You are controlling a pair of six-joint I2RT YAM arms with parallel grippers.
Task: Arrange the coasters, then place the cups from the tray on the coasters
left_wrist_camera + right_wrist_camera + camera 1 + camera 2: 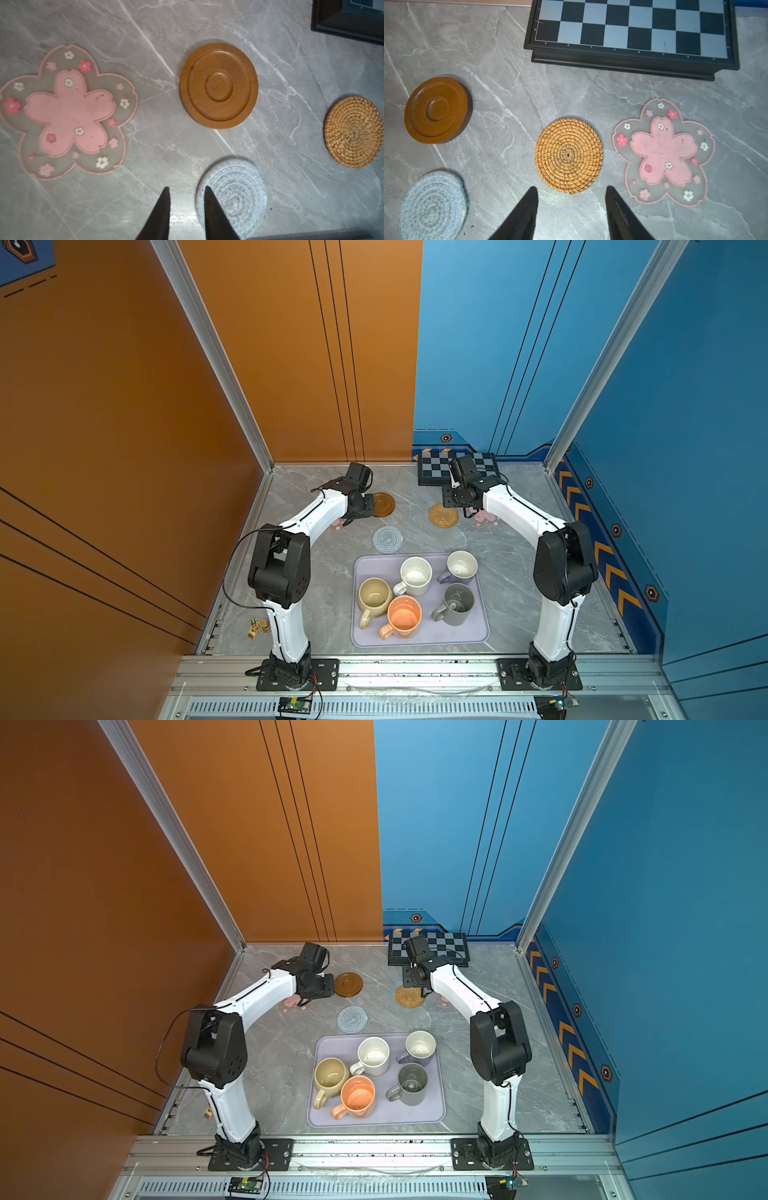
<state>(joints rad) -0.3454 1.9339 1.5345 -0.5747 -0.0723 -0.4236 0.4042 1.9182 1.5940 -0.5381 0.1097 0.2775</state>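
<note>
Left claw (187,188) slightly parted, empty; right claw (572,187) open, empty. Five coasters (387,539) laid out apart, mid-frame in both top views: looks done. All five cups (415,576) sit on tray (457,635), lower centre: none placed.

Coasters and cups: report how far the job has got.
Done: five coasters lie apart on the table: wooden disc, rattan mat, blue-grey round, left pink flower, right pink flower. In hand: nothing; the left gripper and right gripper hang open and empty above them. Left: the beige cup, white cup, orange cup, lavender cup and grey cup stand on the tray.
</note>
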